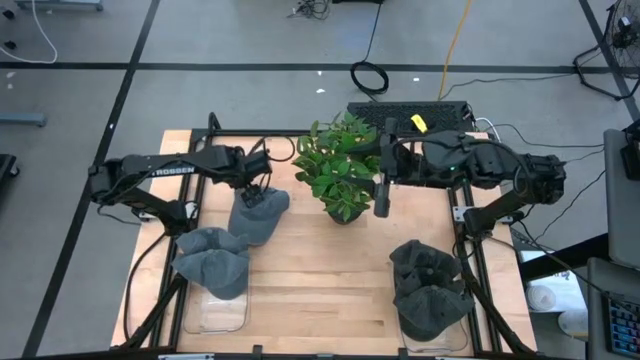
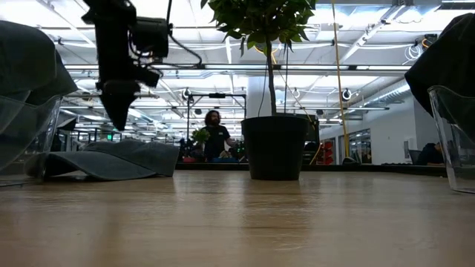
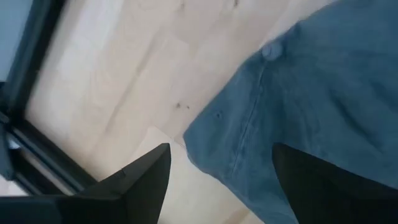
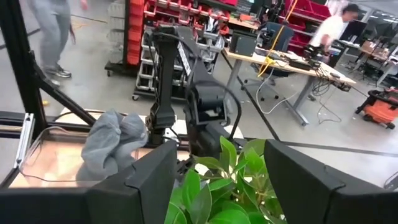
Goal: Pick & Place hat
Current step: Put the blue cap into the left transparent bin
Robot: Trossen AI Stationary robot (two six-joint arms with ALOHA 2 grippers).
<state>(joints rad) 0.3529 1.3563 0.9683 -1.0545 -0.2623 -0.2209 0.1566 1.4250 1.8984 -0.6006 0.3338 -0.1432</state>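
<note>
Left gripper (image 3: 217,180) spread over grey cap (image 3: 311,106); right gripper (image 4: 217,186) spread by plant (image 1: 340,165); only low and right wrist views give us people (image 2: 215,137).

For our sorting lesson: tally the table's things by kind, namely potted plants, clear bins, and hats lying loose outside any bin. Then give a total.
Potted plant: 1
Clear bins: 2, the left clear bin and the right clear bin
Loose hat: 1
Total: 4

High view looks straight down, low view level across table; both share the potted plant (image 1: 340,170)
</note>
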